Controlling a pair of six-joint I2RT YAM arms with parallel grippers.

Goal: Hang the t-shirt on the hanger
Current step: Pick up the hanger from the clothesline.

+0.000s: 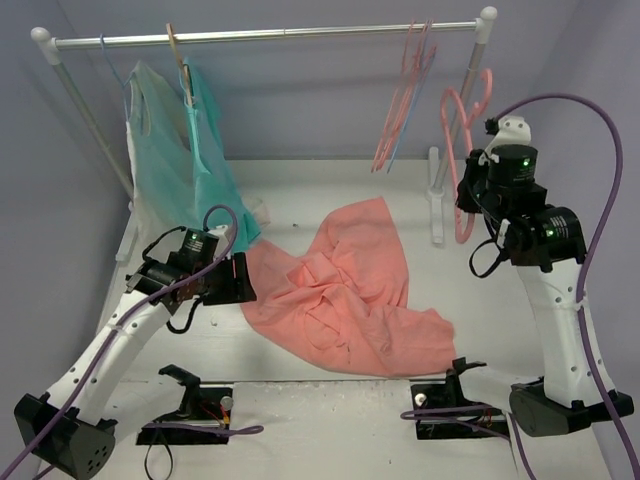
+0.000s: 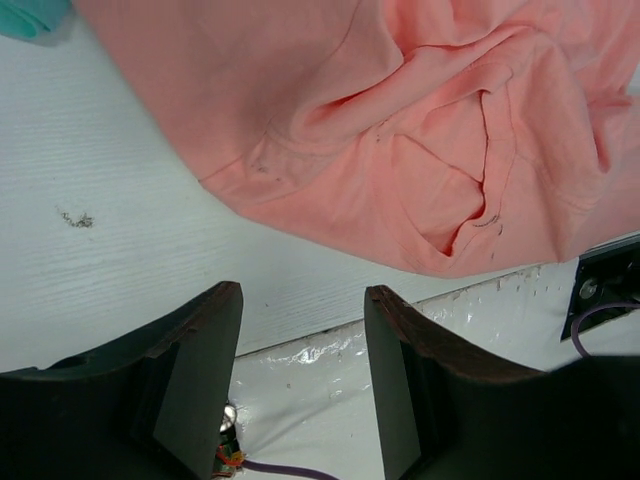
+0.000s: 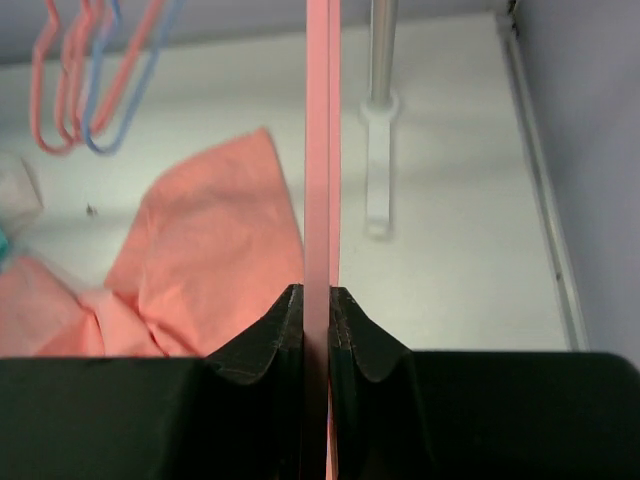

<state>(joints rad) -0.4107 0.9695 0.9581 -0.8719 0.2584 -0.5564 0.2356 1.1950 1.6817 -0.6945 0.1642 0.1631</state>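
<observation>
The salmon t-shirt (image 1: 350, 290) lies crumpled on the white table, between the two arms. In the left wrist view the t-shirt (image 2: 400, 130) fills the upper part of the picture. My left gripper (image 1: 235, 280) hovers at its left edge, open, and nothing is between the fingers (image 2: 303, 295). My right gripper (image 1: 478, 192) is raised at the right, shut on the thick pink hanger (image 1: 447, 108). In the right wrist view the hanger (image 3: 322, 150) runs straight up out of the shut jaws (image 3: 317, 292), with the t-shirt (image 3: 200, 240) below and to the left.
A clothes rail (image 1: 270, 35) spans the back. A teal garment (image 1: 190, 170) hangs at its left and a bunch of thin pink hangers (image 1: 405, 90) at its right. The rail's right post (image 3: 378, 100) stands beside the held hanger. Black mounts (image 1: 190, 400) sit at the near edge.
</observation>
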